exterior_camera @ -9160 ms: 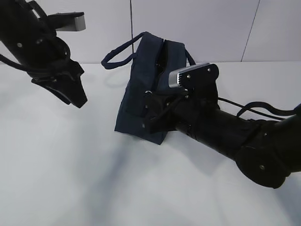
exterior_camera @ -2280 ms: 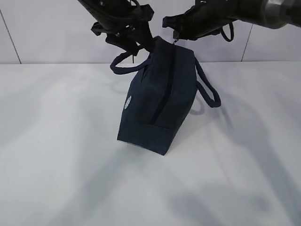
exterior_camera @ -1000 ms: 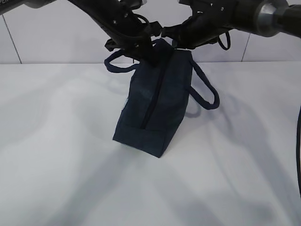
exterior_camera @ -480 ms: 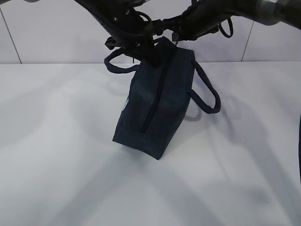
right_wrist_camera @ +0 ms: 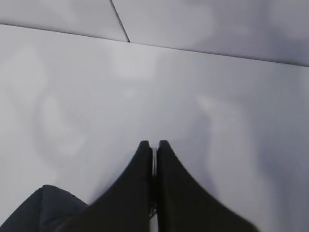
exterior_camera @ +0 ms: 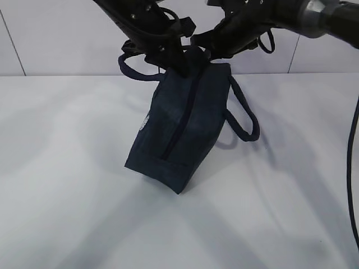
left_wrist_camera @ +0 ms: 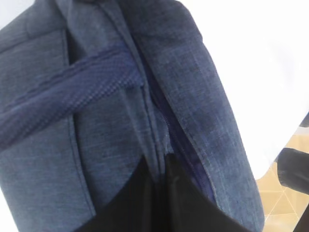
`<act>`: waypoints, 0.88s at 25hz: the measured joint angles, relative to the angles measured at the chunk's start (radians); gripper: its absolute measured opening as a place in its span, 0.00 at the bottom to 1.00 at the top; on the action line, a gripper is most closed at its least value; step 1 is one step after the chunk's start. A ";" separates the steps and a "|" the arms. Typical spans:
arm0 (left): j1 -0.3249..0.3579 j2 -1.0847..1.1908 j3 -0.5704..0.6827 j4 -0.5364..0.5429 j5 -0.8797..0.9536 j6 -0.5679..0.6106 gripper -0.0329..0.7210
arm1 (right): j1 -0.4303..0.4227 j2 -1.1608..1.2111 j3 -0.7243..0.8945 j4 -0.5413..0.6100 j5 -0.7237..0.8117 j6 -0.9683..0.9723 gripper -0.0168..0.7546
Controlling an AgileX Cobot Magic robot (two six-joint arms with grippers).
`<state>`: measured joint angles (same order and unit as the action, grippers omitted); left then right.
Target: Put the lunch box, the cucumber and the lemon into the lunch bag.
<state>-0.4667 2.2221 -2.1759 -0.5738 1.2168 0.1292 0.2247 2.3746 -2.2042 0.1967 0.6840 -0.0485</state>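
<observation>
While the left gripper (exterior_camera: 178, 63) is now clamped on the lunch bag (exterior_camera: 179, 126) at its top seam, the bag's lower end has swung leftward (zipper shut). Over right, the right gripper (exterior_camera: 208, 49) is pinched closed at the bag's top corner, above the white table (exterior_camera: 67, 168).
</observation>
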 joint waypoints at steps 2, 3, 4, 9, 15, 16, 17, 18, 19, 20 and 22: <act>-0.004 0.000 0.003 -0.004 0.000 0.000 0.03 | 0.001 0.012 0.000 0.006 0.000 0.000 0.02; -0.004 0.000 0.003 -0.006 0.000 0.000 0.03 | 0.001 0.016 0.000 0.006 0.000 0.000 0.02; -0.006 0.000 0.003 -0.006 0.002 0.000 0.03 | 0.001 0.019 0.000 0.006 0.000 0.000 0.02; -0.008 0.000 0.003 -0.019 0.002 0.000 0.03 | 0.001 0.033 -0.002 0.008 -0.004 0.000 0.02; -0.010 0.000 0.003 -0.028 0.013 0.000 0.03 | 0.001 0.079 -0.002 0.038 0.004 0.002 0.02; -0.010 0.000 0.003 -0.028 0.013 0.000 0.03 | 0.001 0.081 -0.002 0.043 0.006 0.002 0.02; -0.010 0.000 0.003 -0.028 0.013 0.000 0.03 | 0.001 0.084 -0.003 0.045 0.008 0.002 0.02; -0.010 0.000 0.003 -0.028 0.015 0.000 0.03 | 0.001 0.086 -0.003 0.047 0.008 0.002 0.02; -0.010 0.000 0.003 -0.028 0.015 0.000 0.03 | 0.001 0.086 -0.003 0.047 0.008 0.002 0.02; -0.010 0.000 0.003 -0.029 0.016 0.000 0.03 | 0.001 0.086 -0.003 0.049 0.009 0.002 0.02; -0.010 0.000 0.003 -0.029 0.017 0.000 0.03 | 0.001 0.086 -0.005 0.053 0.011 0.002 0.02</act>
<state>-0.4766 2.2221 -2.1725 -0.6028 1.2341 0.1292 0.2261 2.4602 -2.2090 0.2498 0.6955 -0.0467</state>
